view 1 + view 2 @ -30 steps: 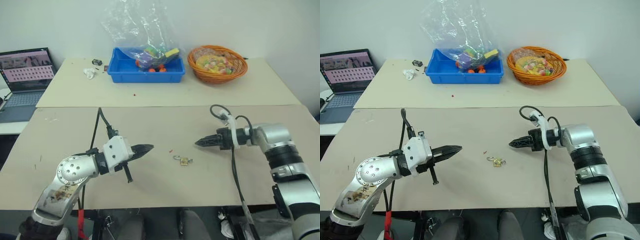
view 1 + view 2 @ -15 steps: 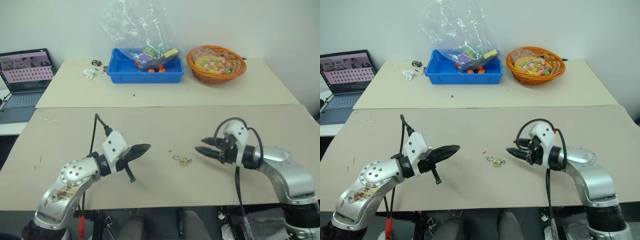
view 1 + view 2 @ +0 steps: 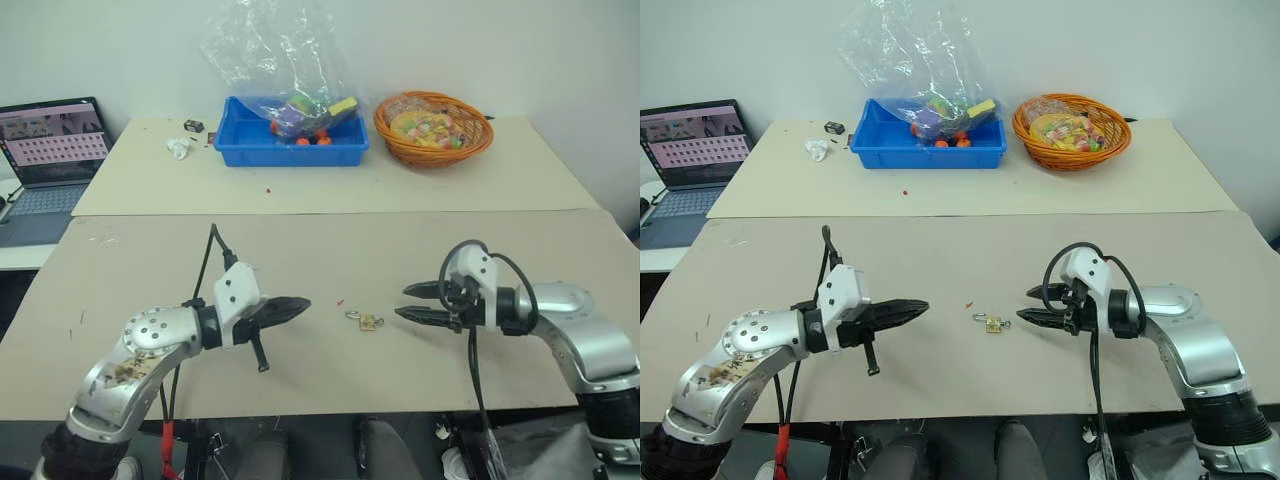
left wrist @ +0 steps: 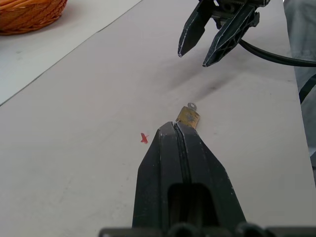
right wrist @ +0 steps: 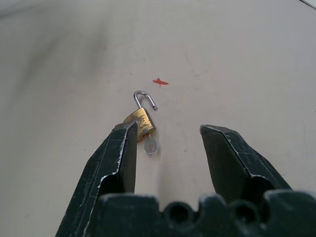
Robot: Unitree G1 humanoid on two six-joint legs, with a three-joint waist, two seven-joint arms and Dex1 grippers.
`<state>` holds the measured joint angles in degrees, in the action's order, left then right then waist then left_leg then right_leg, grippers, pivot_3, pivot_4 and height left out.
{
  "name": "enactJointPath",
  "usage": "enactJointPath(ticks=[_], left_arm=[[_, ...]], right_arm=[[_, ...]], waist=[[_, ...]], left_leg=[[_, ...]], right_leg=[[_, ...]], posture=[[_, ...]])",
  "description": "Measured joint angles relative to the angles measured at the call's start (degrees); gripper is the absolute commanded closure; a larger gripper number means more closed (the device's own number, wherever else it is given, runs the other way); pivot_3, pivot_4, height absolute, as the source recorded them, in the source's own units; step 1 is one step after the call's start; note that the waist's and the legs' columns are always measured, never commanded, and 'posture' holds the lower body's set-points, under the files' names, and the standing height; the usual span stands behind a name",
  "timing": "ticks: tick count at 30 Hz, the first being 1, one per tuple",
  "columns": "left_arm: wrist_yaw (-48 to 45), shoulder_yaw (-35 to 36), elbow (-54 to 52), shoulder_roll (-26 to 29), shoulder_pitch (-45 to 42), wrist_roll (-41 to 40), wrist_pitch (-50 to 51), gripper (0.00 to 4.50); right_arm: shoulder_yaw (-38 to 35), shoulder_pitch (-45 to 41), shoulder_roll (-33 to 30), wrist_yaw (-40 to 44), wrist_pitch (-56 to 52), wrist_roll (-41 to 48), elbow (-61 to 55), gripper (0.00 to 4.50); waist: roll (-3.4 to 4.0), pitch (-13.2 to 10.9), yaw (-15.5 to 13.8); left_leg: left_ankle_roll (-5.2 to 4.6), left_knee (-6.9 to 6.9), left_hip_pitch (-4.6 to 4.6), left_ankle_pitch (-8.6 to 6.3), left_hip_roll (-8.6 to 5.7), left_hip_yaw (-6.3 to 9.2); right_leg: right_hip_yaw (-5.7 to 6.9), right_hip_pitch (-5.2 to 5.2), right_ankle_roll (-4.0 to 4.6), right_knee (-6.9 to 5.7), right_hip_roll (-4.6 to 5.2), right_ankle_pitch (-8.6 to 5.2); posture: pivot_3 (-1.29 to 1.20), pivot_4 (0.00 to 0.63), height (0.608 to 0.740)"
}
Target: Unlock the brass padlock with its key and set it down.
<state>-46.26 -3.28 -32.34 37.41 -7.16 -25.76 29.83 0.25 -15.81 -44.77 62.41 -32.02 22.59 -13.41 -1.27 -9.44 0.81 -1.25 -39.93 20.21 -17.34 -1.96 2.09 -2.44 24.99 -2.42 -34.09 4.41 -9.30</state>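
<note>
Lying flat on the beige table (image 3: 320, 250) at lower centre of the head view, the brass padlock (image 5: 141, 122) shows its silvery shackle sprung open, with the key (image 5: 150, 144) standing in its base. The right gripper (image 3: 415, 302) hovers just right of it, jaws parted and holding nothing. The left gripper (image 3: 300, 304), at centre left, has its fingers (image 4: 182, 163) pressed together, empty, pointing toward the lock. A tiny red speck (image 5: 159, 82) lies near the shackle. No lettering on the lock can be read. Along the frame's top edge sit a blue bin (image 3: 290, 148), an orange wicker basket (image 3: 434, 130) and an open laptop (image 3: 52, 140).
</note>
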Motion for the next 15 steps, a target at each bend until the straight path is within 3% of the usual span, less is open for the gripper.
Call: enactJointPath(ticks=[5, 8, 15], left_arm=[[8.32, 1.36, 5.17, -5.45, -0.44, 2.52, 1.43, 4.5], [19.12, 7.28, 8.21, -13.79, -3.27, 1.94, 4.53, 4.5], [36.67, 14.32, 14.63, -21.09, -7.6, 7.73, 4.79, 4.5]], right_arm=[[0.13, -1.63, 1.26, -2.88, -0.09, -0.16, 2.16, 2.02], [-1.05, -3.02, 4.0, -8.8, -0.31, -1.49, 6.25, 2.02], [-5.73, -5.38, 8.88, -21.51, -2.44, -1.89, 8.99, 2.02]], waist=[[-0.01, 0.0, 0.03], [-0.05, -0.03, -0.14], [-0.05, -0.02, -0.17]], left_leg=[[0.01, -0.01, -0.02, 0.0, 0.0, 0.01], [0.02, -0.1, 0.01, 0.01, -0.02, 0.1], [0.03, 0.02, 0.04, 0.01, -0.08, 0.14]], right_leg=[[0.0, 0.0, 0.03, -0.02, 0.0, 0.02], [0.02, 0.0, 0.06, -0.03, 0.02, 0.07], [-0.01, 0.07, 0.07, -0.03, 0.05, 0.11]], posture=[[0.0, 0.15, 0.735], [0.0, 0.15, 0.735], [0.0, 0.15, 0.735]])
